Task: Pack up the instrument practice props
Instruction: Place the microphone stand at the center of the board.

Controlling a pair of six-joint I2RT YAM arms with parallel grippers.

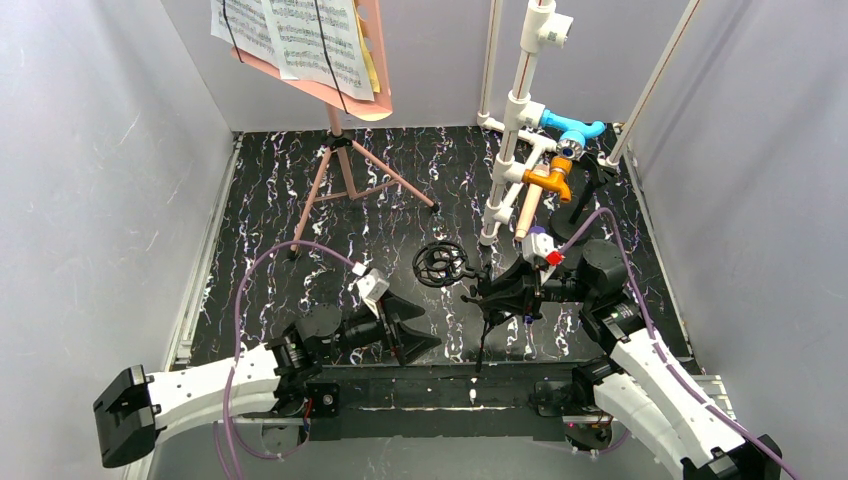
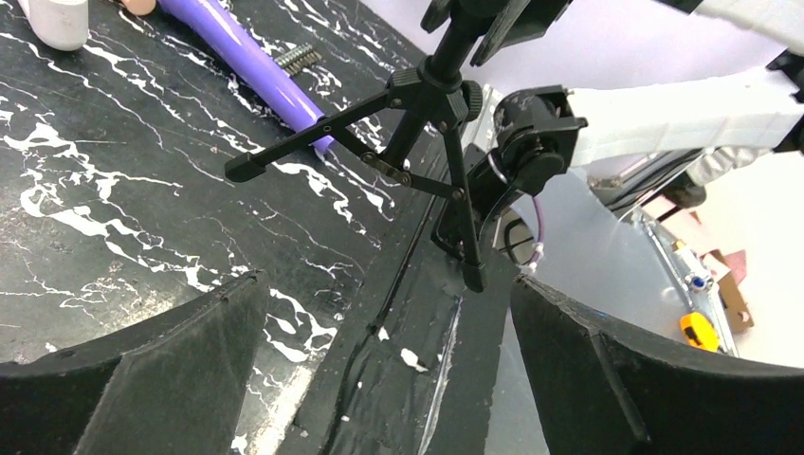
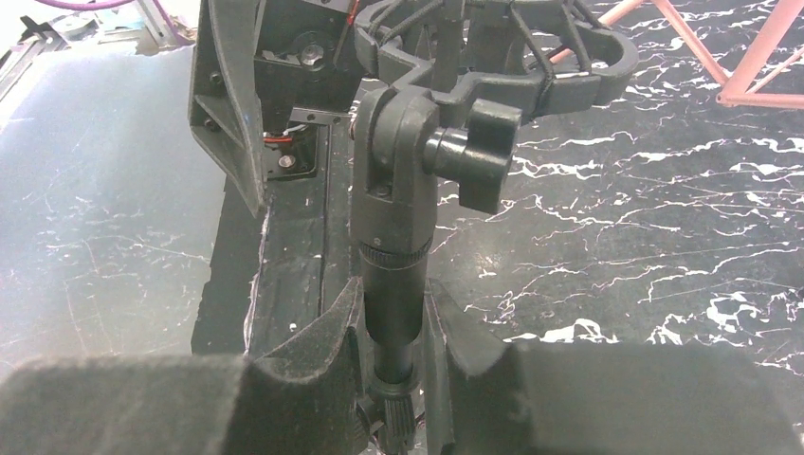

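Right gripper (image 3: 393, 305): clenched on the stem of a small black tripod (image 3: 393, 218), one finger on each side of the stem just below its tilt joint. The ring-shaped mount (image 3: 493, 52) on top of the tripod points away from the wrist camera.

Overhead view: the tripod sits between the two arms, over the near part of the black marbled table (image 1: 280, 200). The ring points towards the far left and the legs towards the near edge. The left wrist view shows the legs partly spread and tilted (they look clear of the surface, but I cannot tell for certain).

Left gripper (image 2: 384, 303): released, jaws wide apart, nothing between them. It is well above the table, aimed at the tripod legs and not touching them.

Other props:
- Pink sheet-music holder (image 1: 378, 90) is upright at the far left on its pink tripod legs (image 1: 345, 180), with printed music pages (image 1: 310, 35) resting on it.
- Purple microphone (image 2: 256, 71) lies flat on the table beyond the tripod legs.
- Beige microphone (image 1: 527, 212) is by the foot of the white pipe frame (image 1: 520, 120) at the far right. How it is resting is unclear.
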